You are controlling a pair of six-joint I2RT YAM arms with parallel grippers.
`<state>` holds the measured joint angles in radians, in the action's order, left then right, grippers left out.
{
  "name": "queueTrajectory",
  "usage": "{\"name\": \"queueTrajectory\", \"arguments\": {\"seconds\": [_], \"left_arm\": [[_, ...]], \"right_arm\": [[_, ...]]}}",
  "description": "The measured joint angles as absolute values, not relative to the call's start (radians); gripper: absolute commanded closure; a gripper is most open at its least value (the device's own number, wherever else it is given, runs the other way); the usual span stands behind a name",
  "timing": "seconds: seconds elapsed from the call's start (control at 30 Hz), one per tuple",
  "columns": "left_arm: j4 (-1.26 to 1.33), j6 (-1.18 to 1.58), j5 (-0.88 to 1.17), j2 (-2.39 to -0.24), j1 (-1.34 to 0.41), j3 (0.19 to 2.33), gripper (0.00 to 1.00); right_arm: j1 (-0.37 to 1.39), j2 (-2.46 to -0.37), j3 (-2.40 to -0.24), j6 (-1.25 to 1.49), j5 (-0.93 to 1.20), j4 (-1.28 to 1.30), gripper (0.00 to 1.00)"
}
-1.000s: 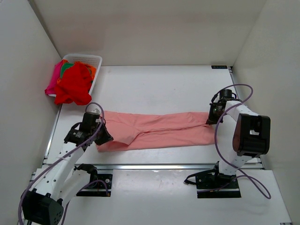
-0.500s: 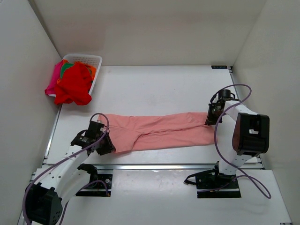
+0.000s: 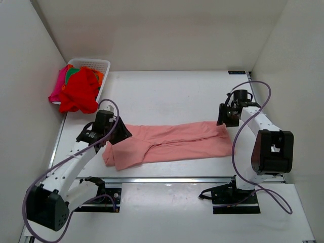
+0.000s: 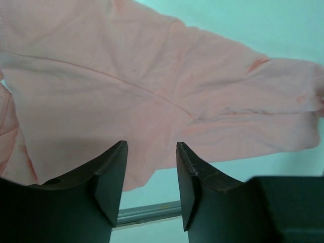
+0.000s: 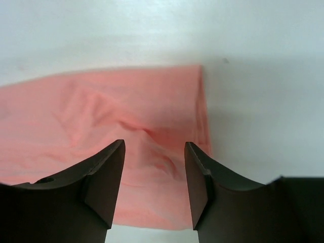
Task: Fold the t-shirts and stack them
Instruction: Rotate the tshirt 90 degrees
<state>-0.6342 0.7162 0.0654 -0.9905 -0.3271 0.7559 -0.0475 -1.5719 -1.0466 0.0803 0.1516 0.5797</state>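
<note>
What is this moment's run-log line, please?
left gripper: open above salmon t-shirt | right gripper: open above its right end | shirt: long strip

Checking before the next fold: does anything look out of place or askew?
The red t-shirt spills out of the white basket over its near rim; the salmon-pink t-shirt lies bunched into a rumpled strip, not flat.

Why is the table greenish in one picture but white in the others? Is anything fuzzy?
Left wrist view: a colour tint turns the table pale green. Right wrist view: it looks grey-white, and the pink shirt is soft and slightly fuzzy. Top view: even light, a white table, only soft shadows.
</note>
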Motion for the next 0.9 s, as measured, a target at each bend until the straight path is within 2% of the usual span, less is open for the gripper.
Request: {"name": "queueTrajectory", "arguments": {"seconds": [0.27,0.47,0.73,0.9], "left_arm": [[-0.586,0.714,-0.026,-1.245,-0.387,0.704,0.48],[-0.562,0.691,-0.078,-1.476,-0.389,0.792,0.51],[-0.578,0.618,-0.12,-1.929,-0.394,1.29,0.59],[-0.621,0.586,-0.104,-2.185,-0.403,1.666,0.61]], "right_arm": [[0.062,-1.678,-1.107,0.083,0.189,0.505,0.54],[0.098,-1.679,-0.995,0.147,0.177,0.482,0.54],[0.176,-1.496,-0.79,0.287,0.145,0.447,0.54],[0.289,-1.402,-0.709,0.397,0.139,0.445,0.51]]}}
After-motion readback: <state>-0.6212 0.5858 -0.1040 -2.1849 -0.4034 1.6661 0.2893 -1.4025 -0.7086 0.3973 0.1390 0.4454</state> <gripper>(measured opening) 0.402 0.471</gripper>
